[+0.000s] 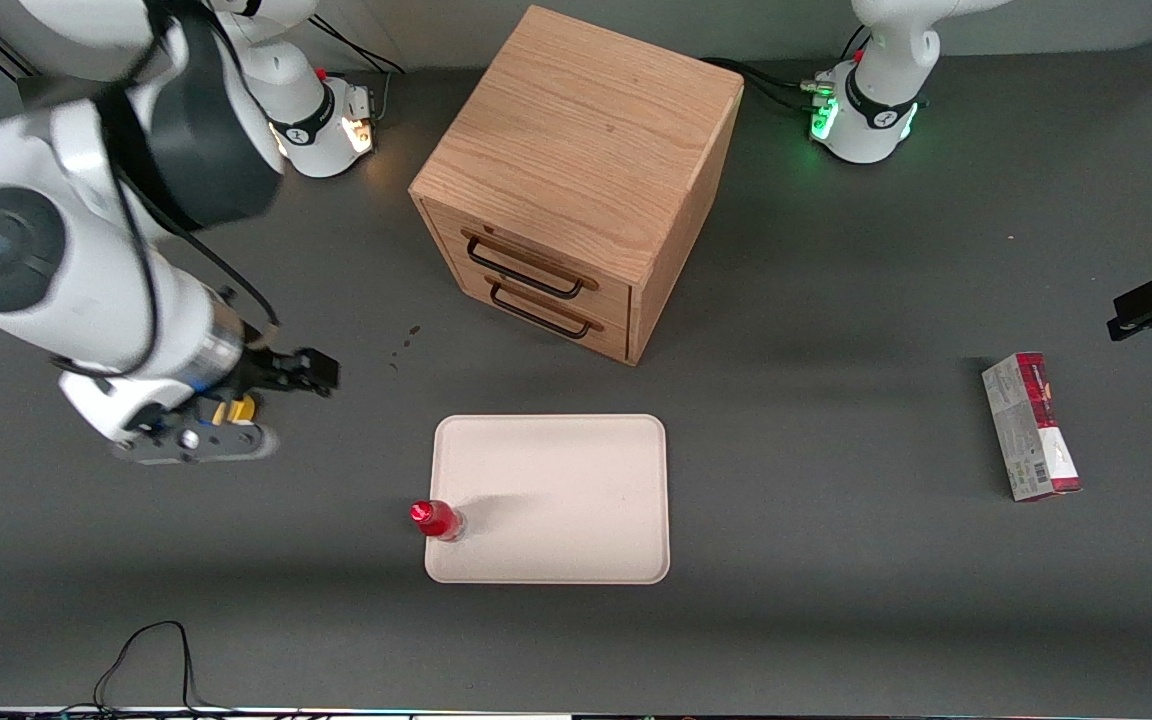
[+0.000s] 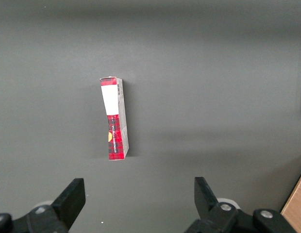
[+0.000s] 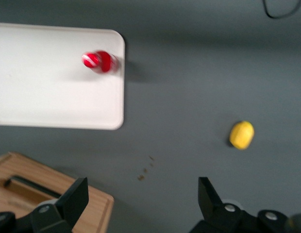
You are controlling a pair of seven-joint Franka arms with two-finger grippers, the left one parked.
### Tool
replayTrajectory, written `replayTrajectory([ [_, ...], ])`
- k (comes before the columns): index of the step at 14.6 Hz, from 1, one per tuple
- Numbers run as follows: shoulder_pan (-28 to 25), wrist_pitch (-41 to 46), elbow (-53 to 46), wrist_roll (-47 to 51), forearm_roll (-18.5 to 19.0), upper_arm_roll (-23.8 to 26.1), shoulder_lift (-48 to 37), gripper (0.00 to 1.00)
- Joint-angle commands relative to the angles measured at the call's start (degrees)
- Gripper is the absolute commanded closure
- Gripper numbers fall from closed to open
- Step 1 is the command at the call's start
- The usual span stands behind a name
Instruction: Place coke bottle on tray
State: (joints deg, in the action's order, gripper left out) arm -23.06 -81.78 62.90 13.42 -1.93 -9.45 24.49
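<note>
The gripper [image 1: 321, 372] hung above the bare table toward the working arm's end, its fingers [image 3: 75, 196] spread wide and holding nothing, well apart from the coke bottle [image 1: 435, 520]. That bottle stood upright on the tray [image 1: 576, 500], just inside the corner nearest the front camera on the working arm's side (red cap up). A yellow lemon-like object [image 3: 242, 134] lay on the table under the wrist, a wooden two-drawer cabinet [image 1: 576, 180] stood farther from the camera than the tray, and a red-and-grey carton box [image 1: 1031, 425] lay toward the parked arm's end.
</note>
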Motion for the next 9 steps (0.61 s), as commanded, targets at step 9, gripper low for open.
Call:
replayTrajectory([
  [9, 14.44, -4.27, 20.86, -20.17, 0.08, -0.84, -18.42, 0.0],
])
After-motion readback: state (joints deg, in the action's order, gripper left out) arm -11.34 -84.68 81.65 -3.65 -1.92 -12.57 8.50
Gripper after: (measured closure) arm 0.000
